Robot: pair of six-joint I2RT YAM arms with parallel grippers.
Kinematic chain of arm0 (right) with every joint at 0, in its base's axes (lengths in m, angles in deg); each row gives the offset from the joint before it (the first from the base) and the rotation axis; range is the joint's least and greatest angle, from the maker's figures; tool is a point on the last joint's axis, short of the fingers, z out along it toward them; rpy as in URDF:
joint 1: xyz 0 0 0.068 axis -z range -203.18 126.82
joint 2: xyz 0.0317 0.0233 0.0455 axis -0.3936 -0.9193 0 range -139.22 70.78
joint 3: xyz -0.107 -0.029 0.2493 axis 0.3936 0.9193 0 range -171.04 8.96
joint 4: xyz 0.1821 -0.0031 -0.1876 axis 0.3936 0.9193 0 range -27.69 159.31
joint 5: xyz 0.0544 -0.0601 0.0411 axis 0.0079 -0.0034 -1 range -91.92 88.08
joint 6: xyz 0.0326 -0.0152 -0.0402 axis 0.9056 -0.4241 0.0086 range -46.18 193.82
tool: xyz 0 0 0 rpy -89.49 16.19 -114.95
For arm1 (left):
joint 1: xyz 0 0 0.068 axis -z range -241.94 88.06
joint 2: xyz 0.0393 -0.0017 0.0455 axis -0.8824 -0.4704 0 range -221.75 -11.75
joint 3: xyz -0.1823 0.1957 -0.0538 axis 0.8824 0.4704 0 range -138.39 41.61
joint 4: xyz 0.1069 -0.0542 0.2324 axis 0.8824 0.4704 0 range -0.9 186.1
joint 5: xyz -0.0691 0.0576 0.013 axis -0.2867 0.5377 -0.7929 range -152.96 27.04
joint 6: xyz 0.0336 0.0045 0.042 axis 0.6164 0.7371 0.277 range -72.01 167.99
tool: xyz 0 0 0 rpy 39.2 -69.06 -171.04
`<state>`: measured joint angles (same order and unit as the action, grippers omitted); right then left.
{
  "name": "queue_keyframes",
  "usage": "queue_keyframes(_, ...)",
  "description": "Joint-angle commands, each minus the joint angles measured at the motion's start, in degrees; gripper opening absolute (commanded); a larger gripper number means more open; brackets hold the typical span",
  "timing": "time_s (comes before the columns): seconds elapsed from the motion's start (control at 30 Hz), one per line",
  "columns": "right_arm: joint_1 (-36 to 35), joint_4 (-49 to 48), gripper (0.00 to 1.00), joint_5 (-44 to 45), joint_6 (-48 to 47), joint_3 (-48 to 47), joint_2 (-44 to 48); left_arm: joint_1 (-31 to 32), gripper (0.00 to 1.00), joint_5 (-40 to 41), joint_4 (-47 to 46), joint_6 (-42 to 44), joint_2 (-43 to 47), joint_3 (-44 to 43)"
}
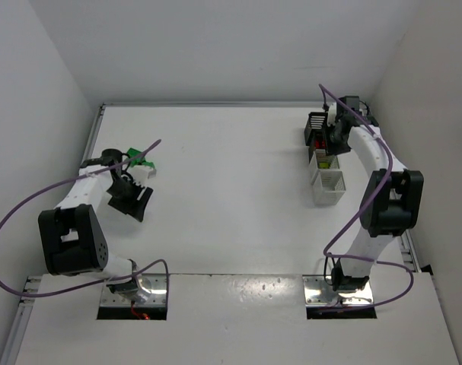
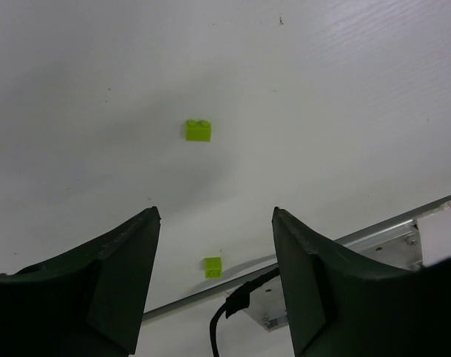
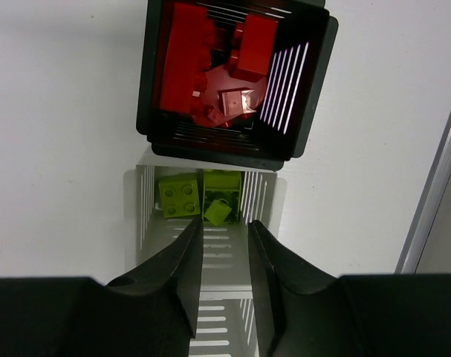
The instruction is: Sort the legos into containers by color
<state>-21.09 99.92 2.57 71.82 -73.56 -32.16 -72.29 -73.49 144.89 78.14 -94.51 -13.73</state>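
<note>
Lime-yellow legos are lying in the white container just ahead of my right end effector, jaws slightly apart, empty. My left end effector, wide apart, is hovering over one brick; closing off-centre risks flicking it away.

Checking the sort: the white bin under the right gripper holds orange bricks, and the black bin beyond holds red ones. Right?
No: the right wrist view shows lime-yellow bricks, not orange, in the white bin under the right gripper; the black bin beyond does hold red bricks.
</note>
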Motion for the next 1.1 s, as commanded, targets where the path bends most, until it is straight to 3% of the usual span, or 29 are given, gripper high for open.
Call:
queue_keyframes(0.0,-0.24,-1.57,0.31,0.78,-0.81,0.17,3.88,-0.64,0.68,-0.99,-0.51,1.23,0.14,0.05)
queue_keyframes(0.2,-0.24,0.28,0.37,-6.24,0.33,1.31,4.41,3.31,0.68,2.61,0.02,-4.30,-1.17,-4.69)
queue_keyframes(0.37,-0.24,4.93,0.41,-8.10,0.86,-5.01,1.78,6.13,0.70,6.21,3.44,-10.98,-3.72,-9.18)
queue_keyframes(0.47,-0.24,9.06,0.41,-7.39,0.24,-10.89,-1.82,5.34,0.63,8.14,4.85,-12.40,-1.72,-7.87)
queue_keyframes(0.7,-0.24,11.61,0.41,-6.85,0.24,-17.13,-6.83,-2.30,0.63,14.39,10.12,-11.08,4.44,-2.24)
queue_keyframes(0.83,-0.76,12.23,0.41,-7.39,0.86,-19.87,-9.12,-10.98,0.64,17.11,13.98,-6.26,7.52,-1.09)
queue_keyframes(0.97,-0.77,12.76,0.41,-7.39,1.38,-22.24,-11.23,-17.14,0.64,15.63,16.88,-1.34,8.14,0.66)
queue_keyframes(1.07,-1.38,12.76,0.41,-7.39,1.38,-23.56,-12.55,-18.92,0.57,11.85,17.51,1.57,6.66,2.95)
